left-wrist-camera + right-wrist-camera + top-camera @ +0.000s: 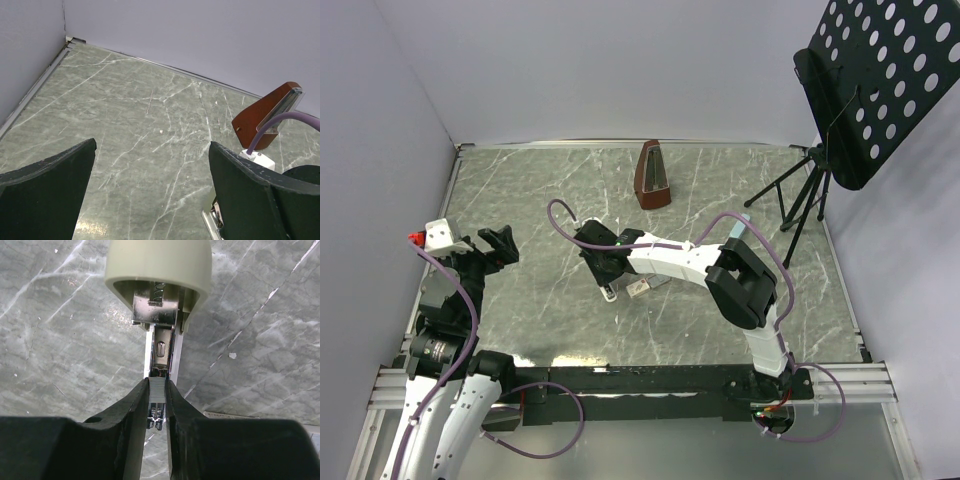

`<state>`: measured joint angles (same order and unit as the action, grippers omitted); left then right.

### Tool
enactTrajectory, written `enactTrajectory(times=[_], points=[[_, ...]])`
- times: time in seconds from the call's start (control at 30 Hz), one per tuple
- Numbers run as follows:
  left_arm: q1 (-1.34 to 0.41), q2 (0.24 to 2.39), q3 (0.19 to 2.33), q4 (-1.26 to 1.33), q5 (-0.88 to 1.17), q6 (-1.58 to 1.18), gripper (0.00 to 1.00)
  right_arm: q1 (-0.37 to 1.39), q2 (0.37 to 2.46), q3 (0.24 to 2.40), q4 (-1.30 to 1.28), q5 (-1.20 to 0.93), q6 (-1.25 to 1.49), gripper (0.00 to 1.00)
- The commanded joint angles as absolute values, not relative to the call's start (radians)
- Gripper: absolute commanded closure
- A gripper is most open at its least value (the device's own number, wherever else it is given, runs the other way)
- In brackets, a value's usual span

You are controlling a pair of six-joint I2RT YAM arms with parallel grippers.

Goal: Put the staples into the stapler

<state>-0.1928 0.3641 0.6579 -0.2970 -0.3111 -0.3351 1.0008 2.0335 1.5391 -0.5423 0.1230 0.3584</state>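
Pinching the staples [158, 396] at the open stapler [157, 270], right gripper [157, 385]; left gripper [152, 145] wide open, empty.

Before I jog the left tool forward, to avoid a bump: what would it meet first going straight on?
The way looks free: ahead of the open left tool lies only bare marble table, then the back wall. The metronome stands right of that line, though depth is hard to judge.

Metronome [653, 176]: brown, upright, far centre of table [540, 200].
Music stand [875, 80]: black, perforated, far right; tripod feet seemingly on table.
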Motion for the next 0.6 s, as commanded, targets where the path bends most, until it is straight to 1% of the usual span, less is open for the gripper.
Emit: enactTrajectory(times=[0.0,0.57], points=[[-0.187,0.37,0.657,-0.261,-0.296,-0.333,0.01,0.997,2.048,1.549,-0.546,0.138,0.364,0.74],[-0.187,0.373,0.655,-0.259,-0.295,-0.333,0.01,0.997,2.037,1.542,-0.54,0.143,0.368,0.71]])
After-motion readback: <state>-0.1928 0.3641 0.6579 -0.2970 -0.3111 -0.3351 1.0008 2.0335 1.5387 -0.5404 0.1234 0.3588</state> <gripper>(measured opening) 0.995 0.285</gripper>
